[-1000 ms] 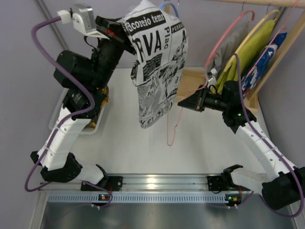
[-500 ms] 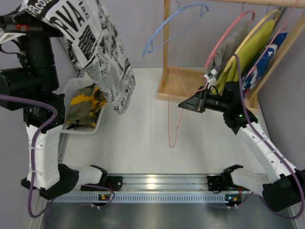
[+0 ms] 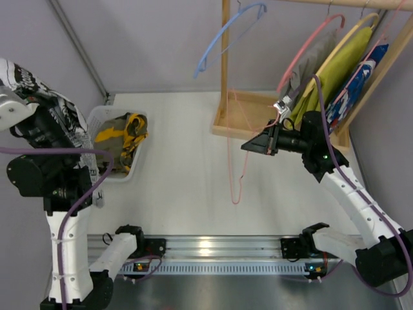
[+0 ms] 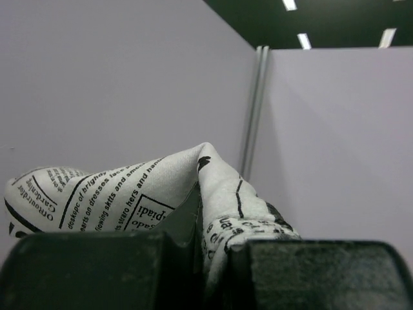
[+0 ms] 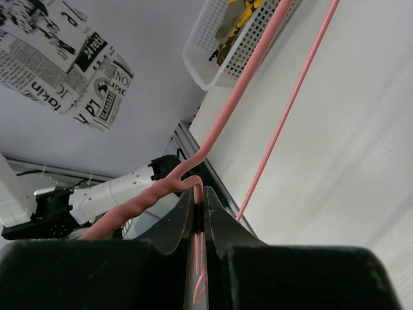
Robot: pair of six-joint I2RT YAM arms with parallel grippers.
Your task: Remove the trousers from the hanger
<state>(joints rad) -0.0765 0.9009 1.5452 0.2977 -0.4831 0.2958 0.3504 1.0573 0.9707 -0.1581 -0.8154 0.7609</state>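
Note:
The black-and-white printed trousers [image 3: 61,113] hang off my left arm at the far left, apart from the hanger. My left gripper [image 4: 216,258] is shut on a fold of the trousers [image 4: 129,194]; in the top view the fabric hides it. The thin pink-red hanger [image 3: 235,152] dangles bare over the table's middle. My right gripper [image 3: 245,143] is shut on its wire near the twisted neck. In the right wrist view, the gripper [image 5: 200,206] pinches the hanger [image 5: 251,71], and the trousers [image 5: 58,64] show far off.
A white basket [image 3: 139,165] with olive-and-yellow clothing stands at the left, next to my left arm. A wooden rack [image 3: 225,58] with a tray base stands at the back right, holding a light blue hanger [image 3: 226,35], a salmon-pink hanger [image 3: 310,45] and yellow-green garments [image 3: 335,64].
My left arm has swung far left with the trousers, from beside the hanger to beyond the basket. The hanger stays bare in my right gripper, which has barely moved.

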